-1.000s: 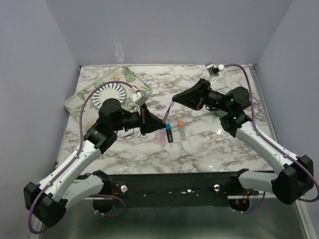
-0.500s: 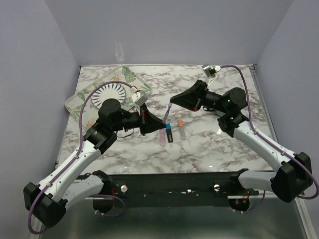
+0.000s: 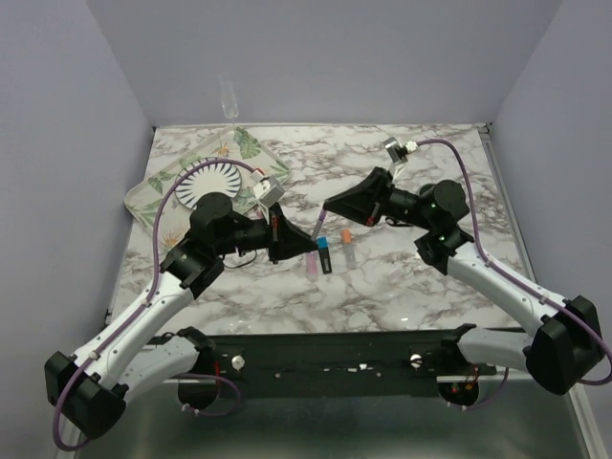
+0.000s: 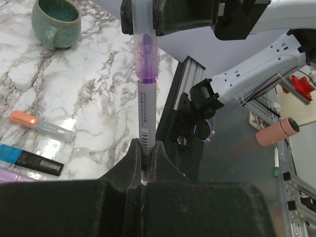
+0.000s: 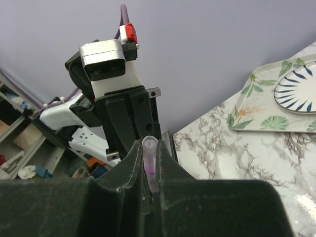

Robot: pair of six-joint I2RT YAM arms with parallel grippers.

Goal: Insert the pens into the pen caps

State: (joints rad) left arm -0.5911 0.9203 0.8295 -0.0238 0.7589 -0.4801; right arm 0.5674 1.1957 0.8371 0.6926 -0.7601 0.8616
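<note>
My left gripper (image 3: 308, 241) (image 4: 144, 148) is shut on the body of a pink-purple pen (image 4: 146, 106) held above the table. My right gripper (image 3: 328, 207) (image 5: 149, 150) is shut on the light purple cap (image 5: 150, 146), which sits over the pen's tip (image 4: 146, 54). The two grippers face each other tip to tip, a short length of pen (image 3: 318, 226) between them. On the table below lie a pink marker (image 3: 312, 266), a black marker with a blue end (image 3: 326, 256) (image 4: 30, 159) and a grey marker with an orange end (image 3: 349, 249) (image 4: 43, 126).
A teal-green mug (image 4: 55, 22) stands on the marble beyond the markers. A leaf-patterned tray (image 3: 153, 182) holding a blue-striped plate (image 3: 212, 177) is at the back left, and it also shows in the right wrist view (image 5: 256, 106). The table's metal edge rail (image 4: 170, 106) runs along the front, well away from the pen.
My right gripper has moved down and left towards the left gripper, so less of the pen shows between them. The left arm has barely moved.
</note>
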